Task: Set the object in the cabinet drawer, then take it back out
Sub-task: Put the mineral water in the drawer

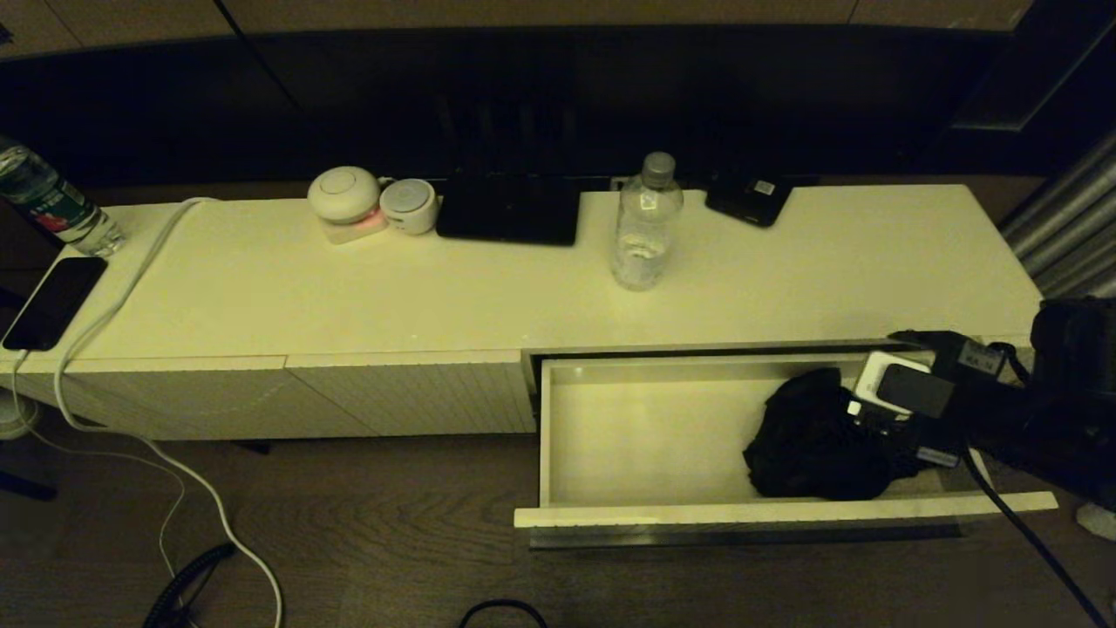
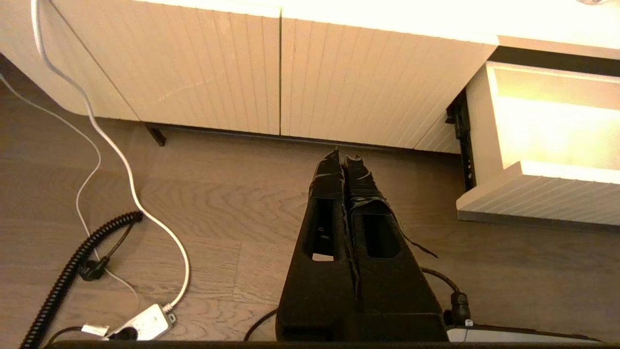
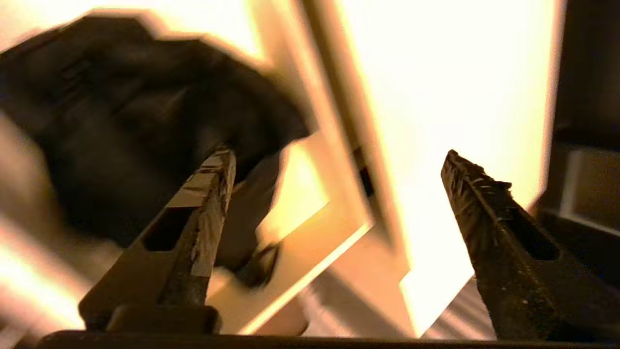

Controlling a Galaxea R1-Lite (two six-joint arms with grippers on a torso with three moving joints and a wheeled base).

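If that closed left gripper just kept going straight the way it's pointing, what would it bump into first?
Probably the ribbed front of the cabinet, near its bottom edge. The left gripper hangs shut above the wood floor and aims there, though depth is unclear and it might meet the floor first.

The cabinet drawer (image 1: 663, 436) stands pulled open below the water bottle (image 1: 646, 222). A black object (image 1: 811, 449), maybe cloth, lies inside it at the right, touching the right hand (image 1: 885, 410).

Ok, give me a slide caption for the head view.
Right gripper open over a black object lying in the pulled-out cabinet drawer.
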